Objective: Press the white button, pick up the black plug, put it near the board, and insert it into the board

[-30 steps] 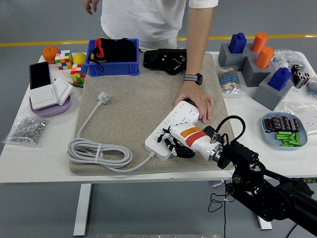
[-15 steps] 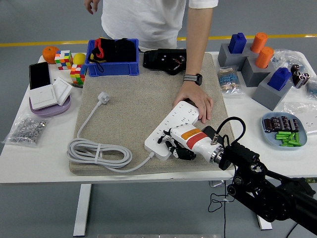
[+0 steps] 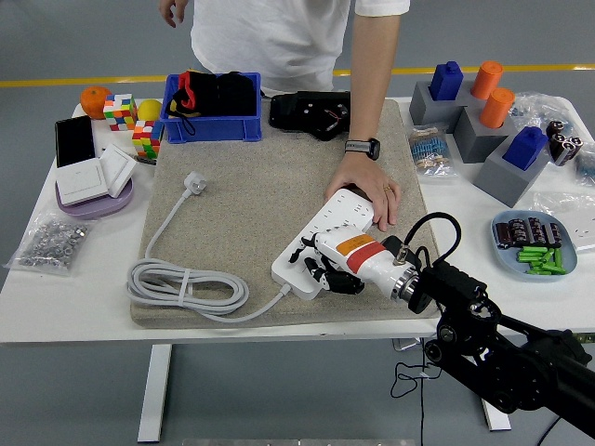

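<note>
- One robot hand, the right hand [image 3: 330,265], is seen reaching in from the lower right of the frame; its black fingers [image 3: 323,275] are curled downward over the near end of the white power strip [image 3: 321,243], and nothing is seen to be held (actual contact with the strip cannot be told).
- The power strip is laid diagonally on the beige mat [image 3: 251,177], just right of the frame's centre.
- The strip's far end is pressed down by a person's hand [image 3: 372,190] (a dark watch is worn on the wrist).
- The strip's own white plug [image 3: 193,180] is found on the mat at centre left, and its white cable [image 3: 186,283] is coiled at the mat's lower left.
- A black plug cannot be made out with certainty; dark items are kept in the blue bin [image 3: 212,107] at the upper left.
- White wall switches [image 3: 91,175] are stacked on a lilac plate at the far left.
</note>
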Controlling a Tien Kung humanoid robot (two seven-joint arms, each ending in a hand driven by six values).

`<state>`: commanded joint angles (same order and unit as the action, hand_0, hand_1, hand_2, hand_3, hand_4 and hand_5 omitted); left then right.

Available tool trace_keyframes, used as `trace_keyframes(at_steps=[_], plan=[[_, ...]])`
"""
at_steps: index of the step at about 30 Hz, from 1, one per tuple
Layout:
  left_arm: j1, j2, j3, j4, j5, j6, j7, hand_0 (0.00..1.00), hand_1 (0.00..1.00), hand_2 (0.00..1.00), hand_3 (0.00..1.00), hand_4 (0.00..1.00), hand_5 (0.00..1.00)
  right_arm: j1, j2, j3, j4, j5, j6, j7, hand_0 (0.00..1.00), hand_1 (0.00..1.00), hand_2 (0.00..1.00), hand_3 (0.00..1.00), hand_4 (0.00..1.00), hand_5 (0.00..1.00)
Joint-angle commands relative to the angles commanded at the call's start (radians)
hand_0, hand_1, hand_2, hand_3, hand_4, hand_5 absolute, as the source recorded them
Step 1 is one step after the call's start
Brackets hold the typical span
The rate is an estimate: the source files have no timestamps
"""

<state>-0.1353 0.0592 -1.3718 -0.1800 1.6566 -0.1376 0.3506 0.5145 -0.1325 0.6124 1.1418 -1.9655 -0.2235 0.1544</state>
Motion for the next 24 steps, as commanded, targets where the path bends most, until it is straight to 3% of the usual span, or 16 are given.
trace_keyframes(at_steps=[8,9,14,15,20,21,24], plan=[[0.0,-0.001,0.003,0.0,-0.005,0.0,-0.001,0.685,0.674,0.658,0.686,0.561,0.195,-0.012,-0.011,0.061,0.069,-0.002,0.003,0.006,0.002,0.002,0.065,0.571,0.408,0.002],[0.0,-0.001,0.003,0.0,-0.006,0.0,-0.001,0.685,0.675,0.658,0.685,0.561,0.195,-0.015,-0.013,0.068,0.078,0.003,0.003,0.006,0.025,0.06,0.159,0.622,0.409,0.082],[-0.001,-0.002,0.003,0.0,-0.007,0.001,-0.001,0.685,0.675,0.658,0.685,0.561,0.195,-0.037,-0.019,0.12,0.131,0.035,0.013,-0.005,0.025,0.06,0.159,0.622,0.409,0.082],[-0.001,-0.002,0.004,0.0,-0.008,0.001,-0.001,0.685,0.675,0.657,0.686,0.561,0.195,-0.043,-0.02,0.133,0.143,0.043,0.018,-0.008,0.374,0.304,0.411,0.703,0.803,0.246],[0.0,-0.002,0.002,0.0,-0.006,0.001,-0.001,0.685,0.675,0.657,0.686,0.561,0.195,-0.076,-0.03,0.191,0.206,0.069,0.052,-0.043,0.374,0.304,0.411,0.703,0.803,0.246],[0.0,-0.002,0.002,0.0,-0.007,0.001,-0.001,0.685,0.676,0.658,0.685,0.561,0.195,-0.085,-0.034,0.207,0.223,0.07,0.062,-0.055,0.78,0.722,0.737,0.846,0.998,0.492],[0.0,-0.003,-0.001,0.0,-0.003,0.001,-0.001,0.685,0.676,0.658,0.685,0.561,0.195,-0.107,-0.042,0.242,0.259,0.077,0.077,-0.071,0.78,0.722,0.737,0.846,0.998,0.492]])
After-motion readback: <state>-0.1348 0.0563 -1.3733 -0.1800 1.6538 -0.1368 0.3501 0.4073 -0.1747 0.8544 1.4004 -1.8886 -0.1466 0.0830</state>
